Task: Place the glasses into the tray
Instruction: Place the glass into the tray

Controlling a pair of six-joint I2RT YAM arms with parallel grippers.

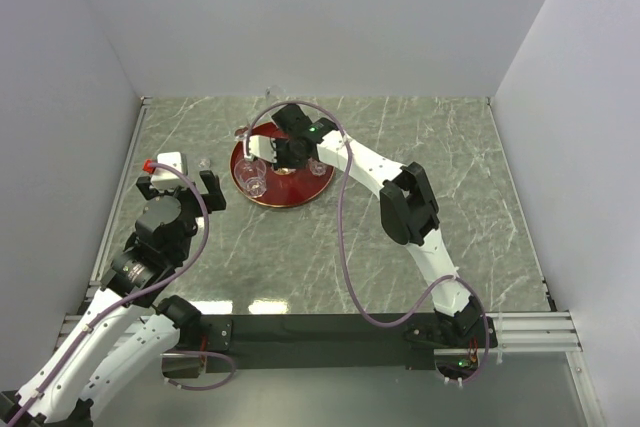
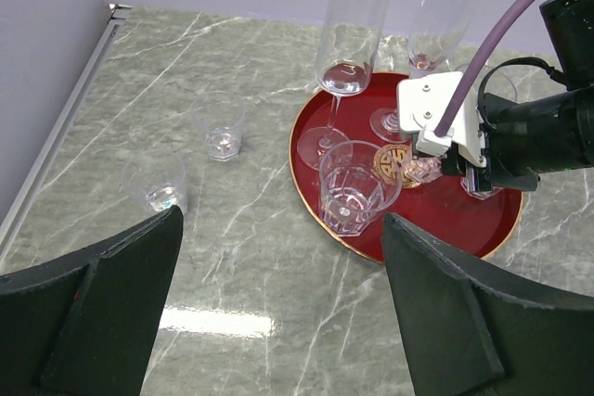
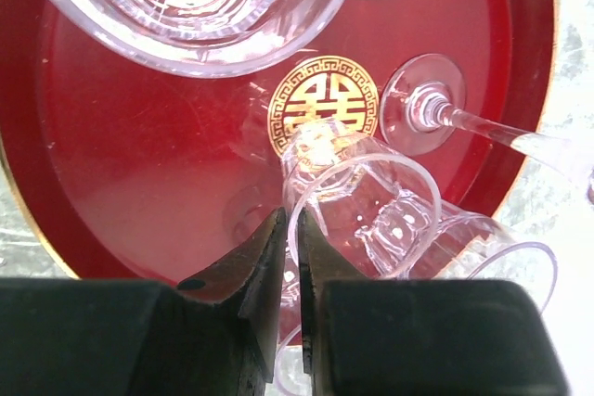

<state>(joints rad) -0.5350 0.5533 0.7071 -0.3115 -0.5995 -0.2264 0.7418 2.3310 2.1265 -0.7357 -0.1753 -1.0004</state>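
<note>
Red and shiny, the tray (image 1: 300, 197) sat on the grey stone table (image 1: 450, 147), and most of the glasses were already on it.

The right claw (image 3: 290, 222) hung over the middle of the tray. Its 2 black fingers (image 3: 264, 271) were almost closed, with only a thin gap between them. The clear wall of a small glass (image 3: 367, 206) was in that gap, so the claw pinched the glass by its side. The small glass was low over the tray, with its bottom at the edge of the gold sign (image 3: 322, 104) in the middle of the tray. I could not tell if its bottom touched the tray.

A big tumbler (image 2: 355, 187) stood upright on the tray near its front rim, just beside the small glass. 2 tall stemmed glasses (image 2: 348, 44) (image 2: 444, 11) stood upright on the far part of the tray.

2 short glasses (image 2: 223, 127) (image 2: 158, 183) stood on the table to the left of the tray, apart from it and apart from each other.

The left claw (image 2: 278, 238) was to the left of the tray, near those 2 short glasses. Its fingers were spread wide and it had hold of nothing
</note>
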